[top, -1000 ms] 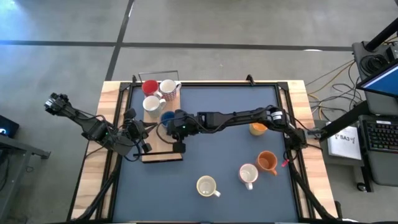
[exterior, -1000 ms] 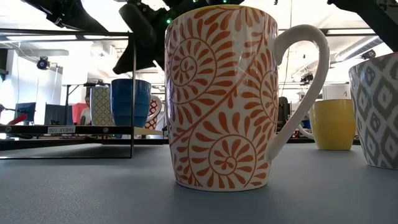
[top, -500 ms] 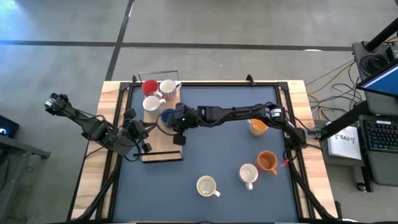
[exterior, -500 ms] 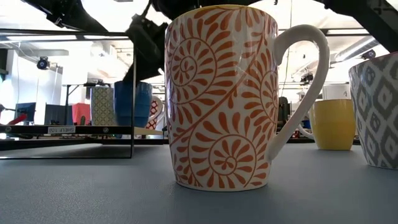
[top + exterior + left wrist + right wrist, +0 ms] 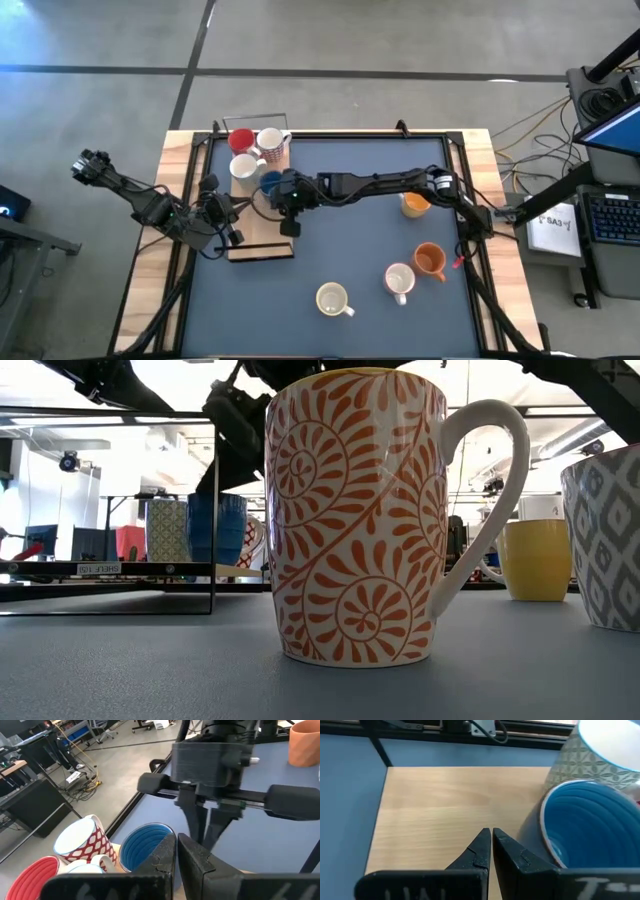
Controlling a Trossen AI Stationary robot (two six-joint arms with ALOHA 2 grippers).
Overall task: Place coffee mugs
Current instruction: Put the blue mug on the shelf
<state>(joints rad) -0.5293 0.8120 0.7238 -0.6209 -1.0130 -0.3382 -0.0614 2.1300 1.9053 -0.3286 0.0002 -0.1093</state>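
On the blue-topped counter (image 5: 350,240) a pale wooden board (image 5: 262,245) lies toward the 9 o'clock side, and four mugs cluster at its far end: a red ceramic mug (image 5: 241,139), a white mug with a red pattern (image 5: 272,143), a cream patterned mug (image 5: 243,168) and a blue ceramic mug (image 5: 270,185). The right tool (image 5: 290,226) reaches across the counter from the 3 o'clock side and hangs over the bare wood of the board, its two dark fingers pressed together and holding nothing. In the right wrist view the blue mug (image 5: 590,825) stands just beside those closed fingertips (image 5: 482,845), apart from them, with the cream patterned mug (image 5: 600,755) touching or nearly touching it behind. From above, the blue mug sits at about 11 o'clock from the right tool, close by. The left tool (image 5: 232,236) waits at the board's 9 o'clock edge, also shut and empty; its wrist view looks past its own closed fingers (image 5: 192,862) at the blue mug (image 5: 145,847) and the right arm beyond. The other mugs stand well apart from both tools: a yellow-orange mug (image 5: 415,205) at 3 o'clock, a plain orange mug (image 5: 430,260) and a white grey-patterned mug (image 5: 399,279) at 4 o'clock, and a cream mug with orange spiral print (image 5: 332,298) at 6 o'clock.
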